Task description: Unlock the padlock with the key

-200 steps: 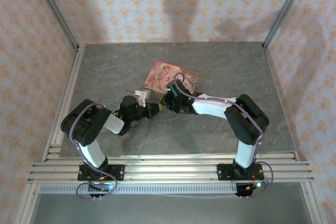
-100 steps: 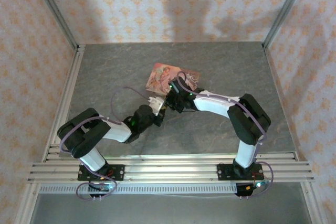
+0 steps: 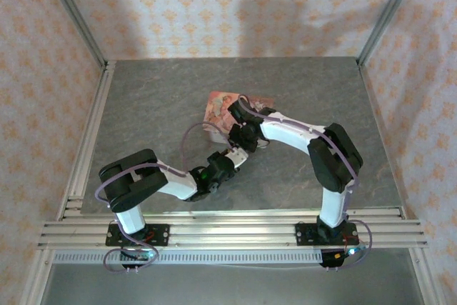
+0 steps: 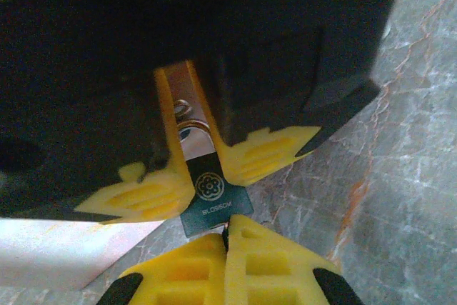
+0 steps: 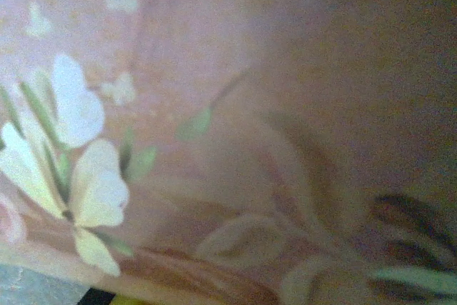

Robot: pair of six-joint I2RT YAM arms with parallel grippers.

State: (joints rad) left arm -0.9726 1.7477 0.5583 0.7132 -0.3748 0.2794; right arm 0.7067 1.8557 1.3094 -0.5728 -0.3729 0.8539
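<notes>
Right gripper (image 4: 207, 176) is clamped on the padlock (image 4: 214, 198). Its yellow fingers (image 4: 268, 155) flank the dark blue body at 9 and 3 o'clock, with the silvery shackle (image 4: 191, 132) up between them at 12. Left gripper (image 4: 228, 230) has its pads pressed together, tip touching the padlock's bottom edge at 6 o'clock. Can't tell whether the key is between them. From the top view, both grippers meet on the table (image 3: 143, 105), just at 6 o'clock of the floral box (image 3: 216, 103).
</notes>
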